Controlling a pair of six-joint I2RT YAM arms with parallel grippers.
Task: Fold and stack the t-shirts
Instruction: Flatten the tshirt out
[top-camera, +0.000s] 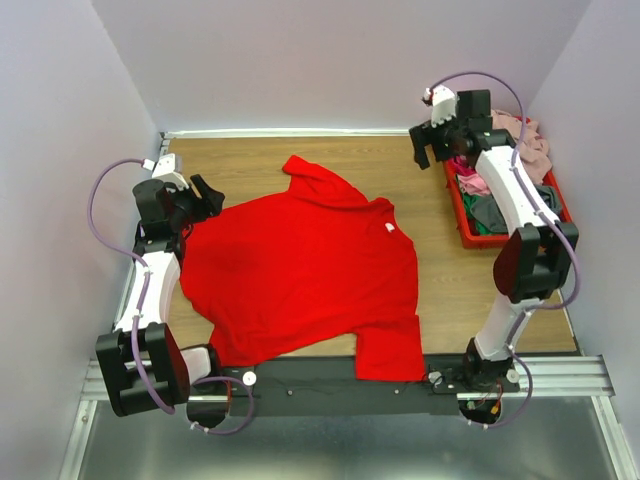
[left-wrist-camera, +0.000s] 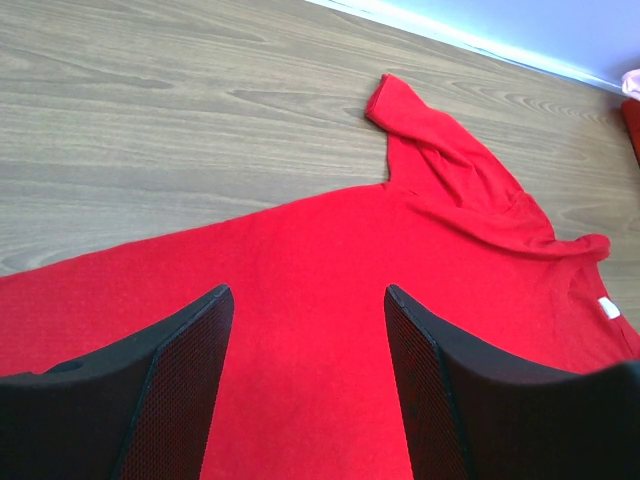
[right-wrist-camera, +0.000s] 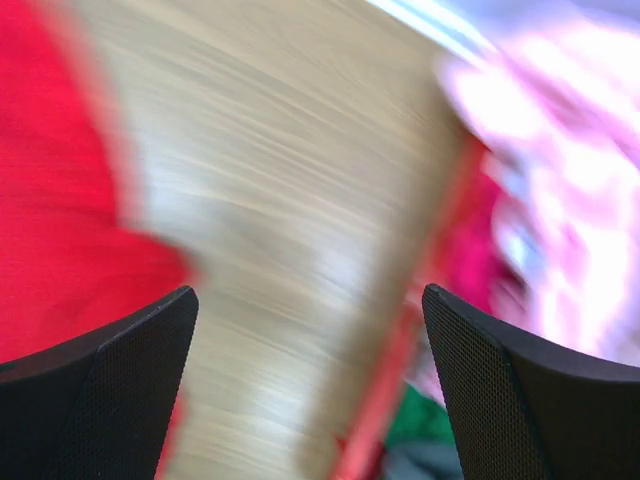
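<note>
A bright red t-shirt lies spread flat on the wooden table, its white neck label at the right and one sleeve hanging over the near edge. My left gripper is open and empty, raised over the shirt's left edge; in the left wrist view red cloth shows between the jaws. My right gripper is open and empty, raised beside the red tray's far corner. More t-shirts, pink, mauve-beige and grey, are piled in the tray. The right wrist view is blurred.
Purple walls close in the table on three sides. A metal rail runs along the near edge by the arm bases. Bare wood lies between the shirt and the tray.
</note>
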